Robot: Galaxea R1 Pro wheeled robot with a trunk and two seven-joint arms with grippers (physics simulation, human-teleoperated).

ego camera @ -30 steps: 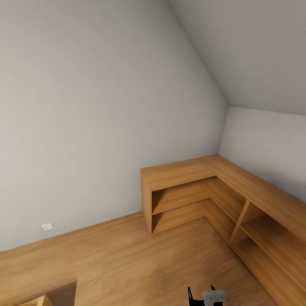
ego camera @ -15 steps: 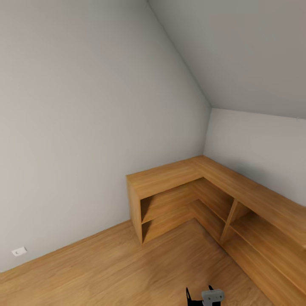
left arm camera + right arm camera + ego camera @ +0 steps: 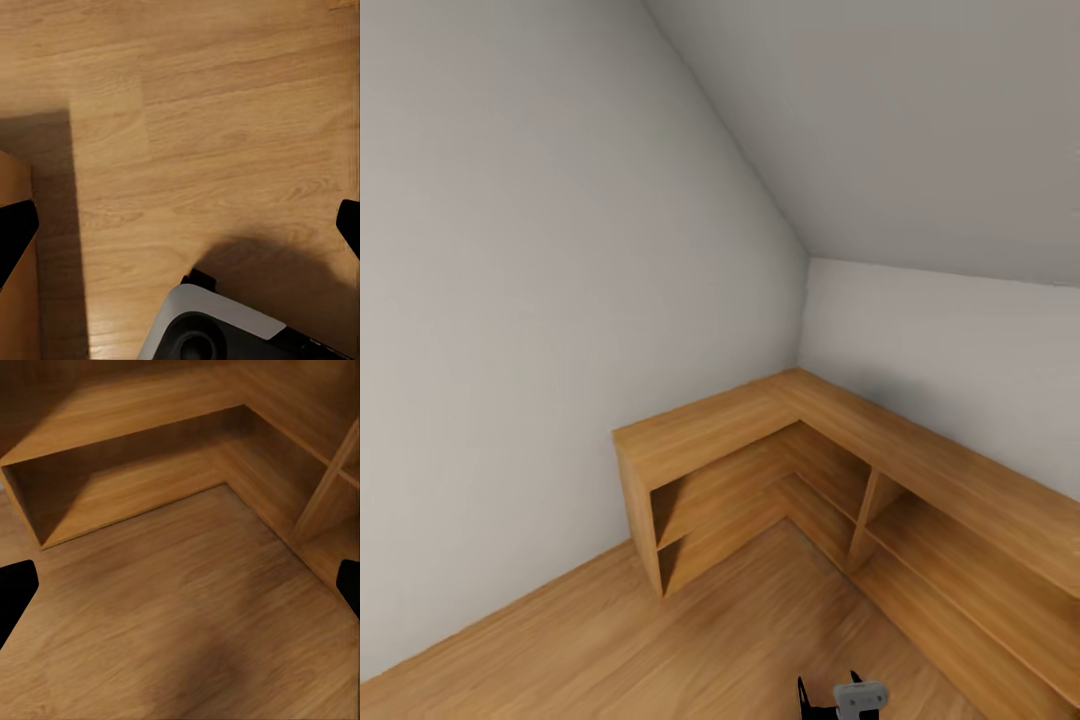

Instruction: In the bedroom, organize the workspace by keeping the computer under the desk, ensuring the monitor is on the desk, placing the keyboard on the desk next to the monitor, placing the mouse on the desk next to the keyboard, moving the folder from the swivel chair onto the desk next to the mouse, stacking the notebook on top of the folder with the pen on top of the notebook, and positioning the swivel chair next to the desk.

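A bare room corner: grey walls [image 3: 510, 300] under a sloped ceiling, a wooden floor [image 3: 660, 640], and a low L-shaped wooden cabinet [image 3: 760, 440] with open, empty shelves. No desk or other task thing is visible here, so which way any of them lies from either arm cannot be told; the robot looks to be in transit and will likely have to turn to find them. The right pincer [image 3: 180, 592] faces the cabinet's lower shelf over the floor, its tips wide apart, holding nothing. The left pincer [image 3: 180, 225] points down at the floor above the robot's base [image 3: 217, 330], tips likewise wide apart and empty.
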